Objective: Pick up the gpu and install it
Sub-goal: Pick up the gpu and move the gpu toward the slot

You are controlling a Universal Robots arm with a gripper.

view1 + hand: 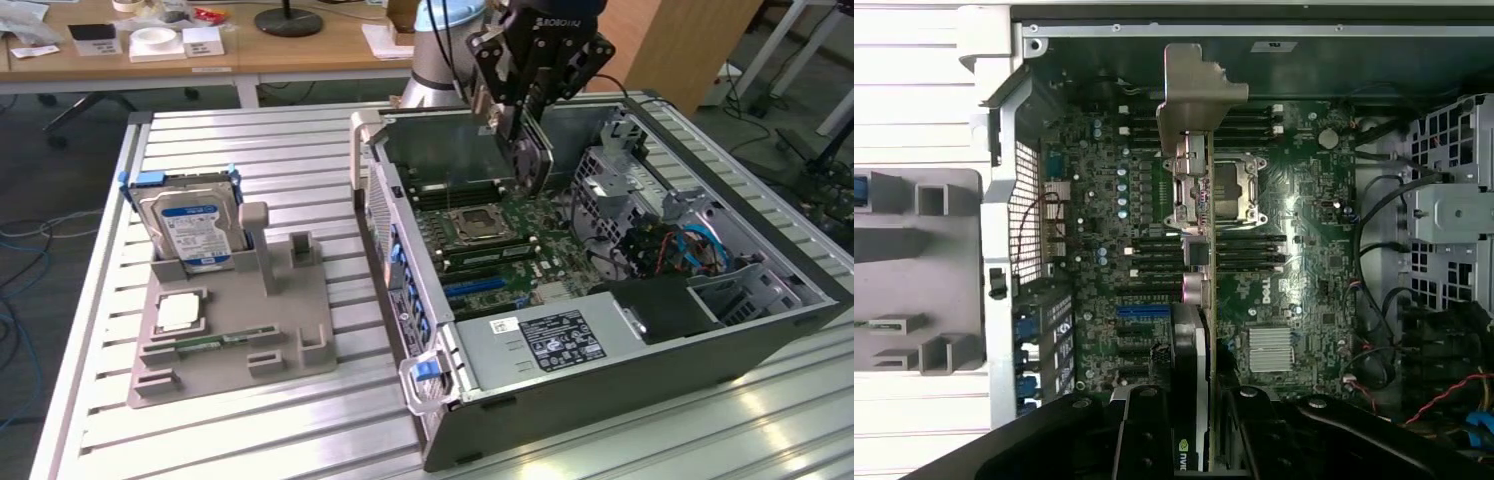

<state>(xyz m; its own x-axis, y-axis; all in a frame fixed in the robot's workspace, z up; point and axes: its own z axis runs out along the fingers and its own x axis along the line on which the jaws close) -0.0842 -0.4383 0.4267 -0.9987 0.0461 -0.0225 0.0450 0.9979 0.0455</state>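
Beneath my tool lies the slatted aluminium table [267, 130], and directly under it the open black and grey tower computer case [601, 370], lying on its side with the green motherboard [494, 250] facing up. Well off to one side of the tool sits the grey moulded parts holder [254, 330], with the silver hard drive with its blue-white label [194, 230] standing in it.

My black gripper [514, 115] is clamped on the gpu [530, 155], a thin green card with a black cooler. It hangs edge-down from the jaws, just above the board and clear of it. Down the wrist view, the card [1201, 290] runs edge-on away from the fingers [1144, 430], its bent silver metal bracket [1194, 95] at the far end.

I judge it light and stiff but fragile. It is best pinched across its flat faces near the top edge, away from the contacts. A thin card could pivot between the pads.
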